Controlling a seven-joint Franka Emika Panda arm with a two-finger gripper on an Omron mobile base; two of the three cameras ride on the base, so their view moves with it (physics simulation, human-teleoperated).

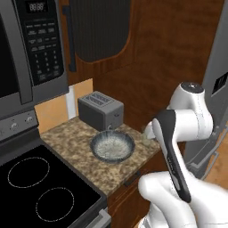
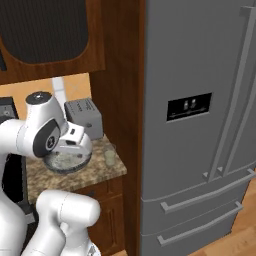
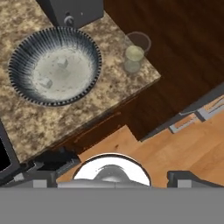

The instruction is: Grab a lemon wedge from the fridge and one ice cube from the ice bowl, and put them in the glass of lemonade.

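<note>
The grey ribbed ice bowl [image 3: 54, 70] sits on the granite counter [image 3: 26, 118], and pale lumps show on its speckled inside. To its right, near the counter's corner, stands the small yellowish glass of lemonade [image 3: 134, 54]. Both appear again as the ice bowl [image 1: 112, 146] [image 2: 65, 161] and the glass of lemonade [image 2: 109, 155]. The tall grey fridge [image 2: 200, 125] stands right of the counter with its doors closed, so the lemon wedge is hidden. My gripper [image 3: 118, 175] hangs open and empty, high above the counter's front edge and floor.
A boxy grey toaster [image 1: 100, 111] stands behind the bowl. A black stovetop [image 1: 40, 187] lies to the left under a microwave [image 1: 26, 49]. A brown cabinet panel [image 2: 117, 100] separates counter and fridge. Fridge drawer handles [image 3: 192, 118] sit over the wooden floor [image 3: 175, 148].
</note>
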